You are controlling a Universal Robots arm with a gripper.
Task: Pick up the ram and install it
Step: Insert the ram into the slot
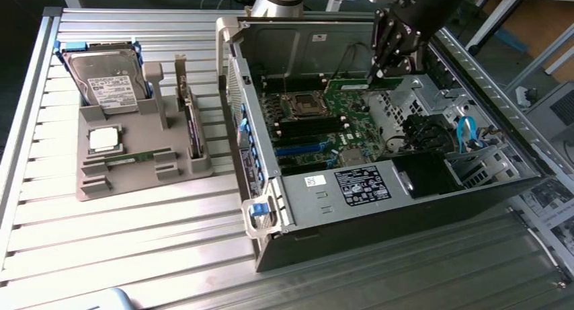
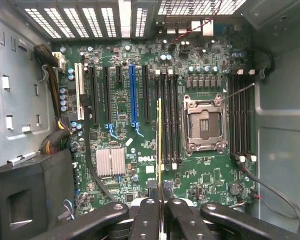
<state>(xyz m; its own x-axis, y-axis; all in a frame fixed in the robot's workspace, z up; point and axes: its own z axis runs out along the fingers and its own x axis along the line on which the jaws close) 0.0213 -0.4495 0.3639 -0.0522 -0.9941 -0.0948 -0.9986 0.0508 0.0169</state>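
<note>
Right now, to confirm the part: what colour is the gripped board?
The ram is green, clearest in the exterior view.

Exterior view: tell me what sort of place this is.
Probably a robotics lab bench: open computer case on a slatted metal table, parts fixture with a hard drive, end effector holding the ram.

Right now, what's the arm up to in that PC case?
The gripper is shut on the ram and holds it on edge inside the open case, over the motherboard. In the wrist view the stick lines up along the memory slots beside the CPU socket. It does not look seated yet.
</note>
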